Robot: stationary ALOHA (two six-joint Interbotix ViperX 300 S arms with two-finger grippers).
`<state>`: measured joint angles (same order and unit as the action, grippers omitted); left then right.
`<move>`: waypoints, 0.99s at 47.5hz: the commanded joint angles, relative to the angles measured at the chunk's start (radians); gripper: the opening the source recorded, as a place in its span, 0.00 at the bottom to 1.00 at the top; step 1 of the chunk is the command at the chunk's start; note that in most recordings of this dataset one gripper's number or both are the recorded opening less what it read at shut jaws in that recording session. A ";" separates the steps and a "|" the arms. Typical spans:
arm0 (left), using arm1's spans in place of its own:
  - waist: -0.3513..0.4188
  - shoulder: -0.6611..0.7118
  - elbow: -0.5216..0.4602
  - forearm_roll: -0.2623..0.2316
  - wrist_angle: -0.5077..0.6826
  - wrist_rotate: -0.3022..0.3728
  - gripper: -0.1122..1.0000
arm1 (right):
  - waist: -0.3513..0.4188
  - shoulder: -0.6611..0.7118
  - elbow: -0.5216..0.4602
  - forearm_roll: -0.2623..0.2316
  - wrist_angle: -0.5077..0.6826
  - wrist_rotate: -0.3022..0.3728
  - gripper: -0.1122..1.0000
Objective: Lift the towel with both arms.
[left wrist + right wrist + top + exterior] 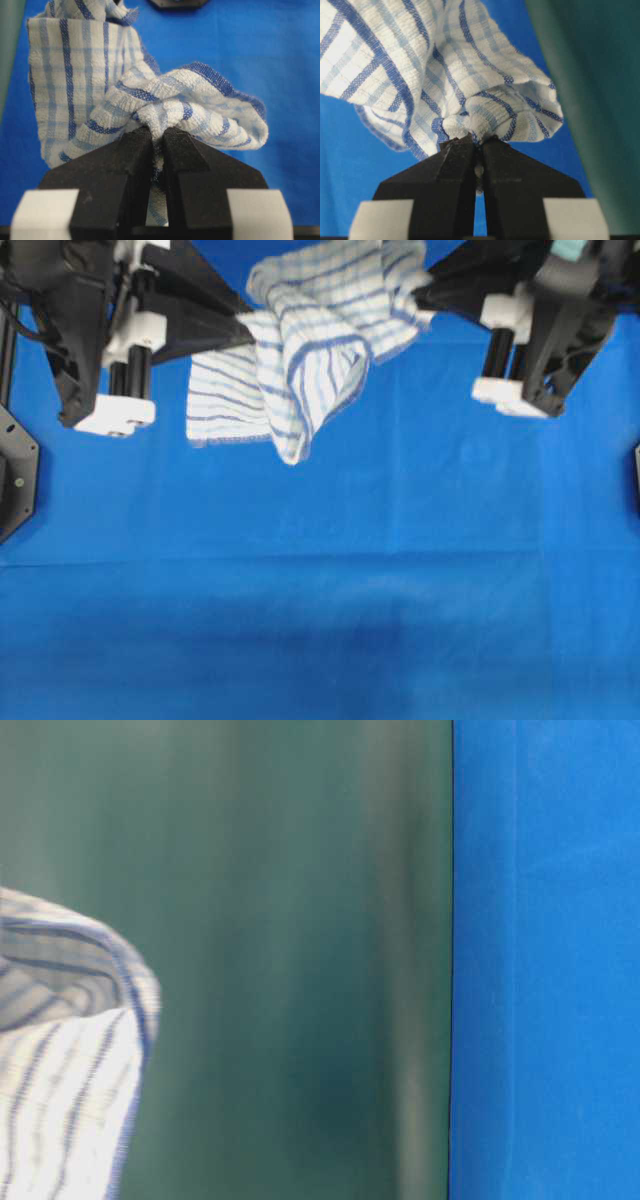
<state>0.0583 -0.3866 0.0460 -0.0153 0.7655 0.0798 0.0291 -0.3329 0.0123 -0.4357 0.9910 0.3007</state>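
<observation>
Towel (320, 340) is seen slung between the two arms at the far edge of the overhead view, clear of the blue table cloth (330, 590) covering the surface. It is held bunched, not spread: one striped panel hangs down on the left, a longer folded lobe droops in the middle, nearer than the rest.

Left gripper (157, 137): jaws are pressed together on a gathered fold of the towel, with cloth squeezed up above the tips and a strip caught down in the slot between them. A pinch on a bunch, not on a single edge, is judged to be the reason the cloth puckers here.

Right gripper (477, 142): jaws likewise clamped on a knot of fabric at the towel's right end, the cloth fanning up and leftward from the pinch.

In the overhead view the two grippers are set well apart and point inward toward each other, so the towel's weight is shared from both ends; the middle sags because the cloth is not pulled taut.

In the table-level view only a hanging fold of towel (60, 1060) is caught at the left edge, before a blurred green backdrop (300, 960); no contact with the surface is shown there.

Judgement: the lift is taken to be essentially accomplished. Slippage at either pinch is the main risk.
</observation>
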 commanded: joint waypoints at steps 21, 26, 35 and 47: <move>0.003 0.021 -0.054 0.003 0.031 0.054 0.13 | 0.011 -0.005 -0.054 0.002 0.023 -0.009 0.12; 0.005 0.021 -0.038 0.003 0.028 0.083 0.13 | 0.011 -0.005 -0.035 0.003 0.021 -0.014 0.12; 0.021 0.025 0.006 0.002 0.008 0.092 0.15 | 0.011 -0.005 -0.026 0.002 0.020 -0.025 0.12; 0.025 -0.005 0.052 0.000 -0.055 0.077 0.74 | 0.011 -0.005 -0.018 -0.005 0.025 -0.025 0.59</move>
<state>0.0813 -0.3651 0.1028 -0.0153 0.7348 0.1595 0.0368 -0.3298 0.0015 -0.4341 1.0186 0.2792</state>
